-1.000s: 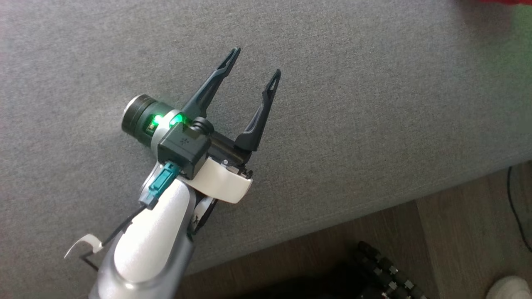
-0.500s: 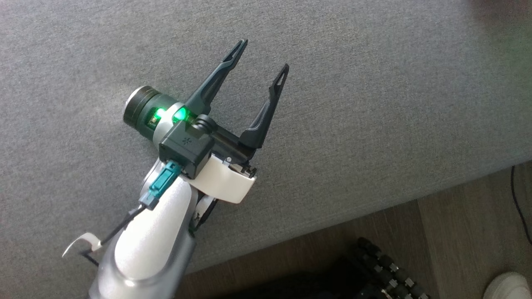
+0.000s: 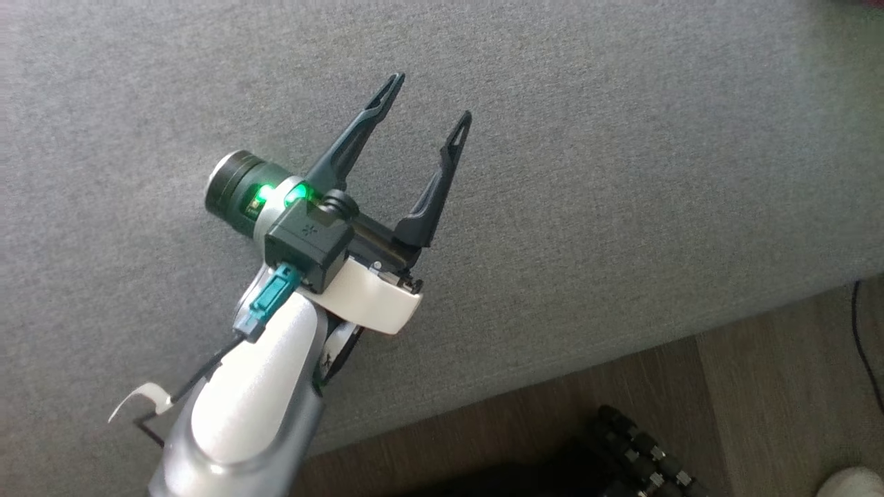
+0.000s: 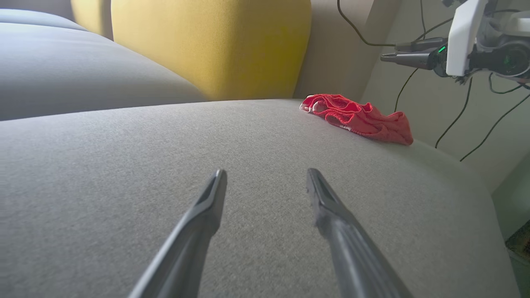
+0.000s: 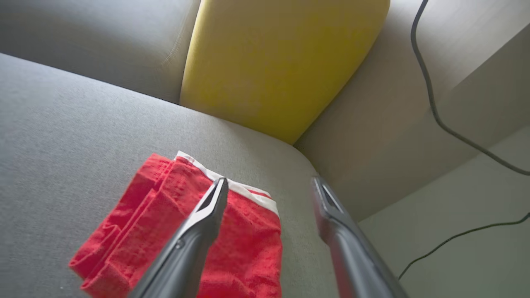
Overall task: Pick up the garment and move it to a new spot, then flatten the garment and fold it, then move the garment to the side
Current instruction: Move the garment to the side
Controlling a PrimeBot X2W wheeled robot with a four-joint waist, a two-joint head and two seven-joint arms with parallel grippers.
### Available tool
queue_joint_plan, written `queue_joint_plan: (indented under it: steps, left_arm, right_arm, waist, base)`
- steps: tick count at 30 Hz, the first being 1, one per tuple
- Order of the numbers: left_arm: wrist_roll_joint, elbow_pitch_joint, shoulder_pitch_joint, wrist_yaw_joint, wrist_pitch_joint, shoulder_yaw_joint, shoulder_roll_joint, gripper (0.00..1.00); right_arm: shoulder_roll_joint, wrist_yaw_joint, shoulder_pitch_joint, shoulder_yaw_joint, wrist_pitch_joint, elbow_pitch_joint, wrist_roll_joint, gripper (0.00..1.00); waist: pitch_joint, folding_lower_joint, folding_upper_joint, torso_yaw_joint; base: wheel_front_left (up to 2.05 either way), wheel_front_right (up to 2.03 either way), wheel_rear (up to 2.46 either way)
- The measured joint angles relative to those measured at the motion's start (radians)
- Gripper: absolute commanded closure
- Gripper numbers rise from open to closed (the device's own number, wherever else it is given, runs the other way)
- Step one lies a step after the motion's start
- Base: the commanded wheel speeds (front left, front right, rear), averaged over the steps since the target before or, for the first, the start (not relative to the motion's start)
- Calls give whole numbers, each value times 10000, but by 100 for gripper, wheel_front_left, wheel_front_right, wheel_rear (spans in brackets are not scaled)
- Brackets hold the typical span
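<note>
Right jaws apart above folded red garment (image 5: pixel 248 240) on grey sofa (image 5: pixel 62 124).

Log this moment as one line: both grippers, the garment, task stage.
left gripper: open, over sofa seat | right gripper: open, above garment | garment: red, folded, lying at seat's end, unheld | stage: likely set aside

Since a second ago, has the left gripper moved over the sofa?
No: the left gripper sits about as far from the sofa's front edge as before, still over the seat.

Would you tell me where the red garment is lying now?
In the right wrist view, the red garment lies on the grey seat near the yellow cushion, below the right pincer.
</note>
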State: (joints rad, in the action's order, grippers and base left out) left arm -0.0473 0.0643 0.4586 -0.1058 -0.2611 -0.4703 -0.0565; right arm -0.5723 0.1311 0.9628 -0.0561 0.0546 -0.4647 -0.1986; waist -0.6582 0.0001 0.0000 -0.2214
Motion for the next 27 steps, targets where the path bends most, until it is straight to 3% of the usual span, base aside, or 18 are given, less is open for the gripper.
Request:
queue_joint_plan:
  steps: [12,22,27]
  left_arm:
    - [-871,12,-889,533,15,366,31,0]
    - [-1432,-286,-2220,1210,15,1101,63,0]
    - [-1434,-303,-2985,1327,15,1478,73,0]
  right_arm:
    - [1342,-2,-728,-617,-418,915,232,0]
    - [2472,-2,-2523,-1613,-1221,1103,-123,0]
    - [2999,-2,-3798,-1463,-1772,941,-393,0]
  waist:
    - [1727,0,0,417]
    - [3493,-1,1,1440]
    - [4291,-1,1,2010]
  base:
    - [0,0,0]
    - [0,0,0]
    - [0,0,0]
